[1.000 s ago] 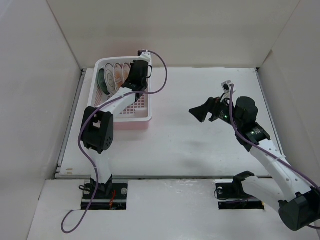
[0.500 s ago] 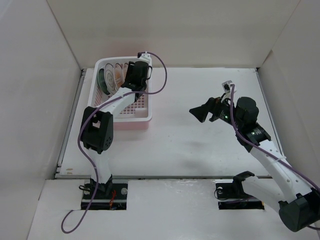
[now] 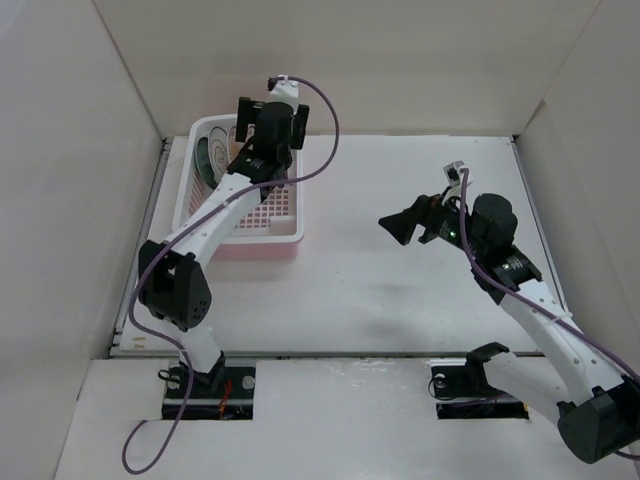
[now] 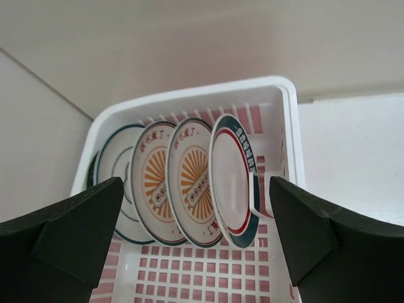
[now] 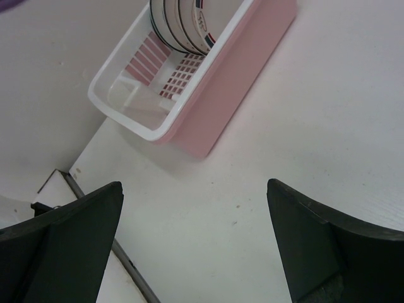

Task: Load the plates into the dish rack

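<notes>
Hovering over the dish rack [image 4: 189,95], left gripper [image 4: 196,208] spread, empty | right gripper [image 5: 194,189] spread above counter [image 5: 284,126] | plates [image 4: 189,180] upright in rack's far end (likely stiff, slick, breakable) | best grasped by rim

Bright, even, diffuse light; soft faint shadows, frames mostly sharp except the gripper fingers close to the wrist lenses.

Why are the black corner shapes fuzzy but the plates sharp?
Left wrist view: those are fingers of the left hand, too near the lens, so soft-edged; the plates in the dish rack sit in focus. Right wrist view: fingers of the right hand blur likewise.
</notes>
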Motion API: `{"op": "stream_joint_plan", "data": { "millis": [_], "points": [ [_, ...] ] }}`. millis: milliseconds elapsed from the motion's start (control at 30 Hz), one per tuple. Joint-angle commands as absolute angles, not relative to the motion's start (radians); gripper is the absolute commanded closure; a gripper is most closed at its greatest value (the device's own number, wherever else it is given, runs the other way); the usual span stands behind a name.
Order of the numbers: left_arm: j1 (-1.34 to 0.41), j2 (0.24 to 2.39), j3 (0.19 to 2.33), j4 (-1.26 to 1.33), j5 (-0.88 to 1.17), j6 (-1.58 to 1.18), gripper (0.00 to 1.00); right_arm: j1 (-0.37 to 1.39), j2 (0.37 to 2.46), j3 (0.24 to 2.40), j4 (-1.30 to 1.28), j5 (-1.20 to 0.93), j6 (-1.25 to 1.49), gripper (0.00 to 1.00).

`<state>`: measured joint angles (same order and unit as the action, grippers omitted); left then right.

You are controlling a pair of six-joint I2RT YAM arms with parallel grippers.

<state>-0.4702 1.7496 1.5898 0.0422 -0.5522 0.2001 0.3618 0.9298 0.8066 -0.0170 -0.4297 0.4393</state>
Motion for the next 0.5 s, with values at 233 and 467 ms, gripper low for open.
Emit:
{"op": "stream_joint_plan", "data": {
  "millis": [233, 467],
  "points": [
    [-0.512, 1.312, 1.494, -0.256, -0.597, -0.231, 0.0, 0.394, 0.868, 0.87, -0.109, -0.215, 0.331, 0.0],
    [-0.633, 1.062, 1.327, -0.482, -0.643, -0.409, 0.0, 0.462, 0.848, 0.919, -0.201, -0.072, 0.321, 0.0]
  ]
}}
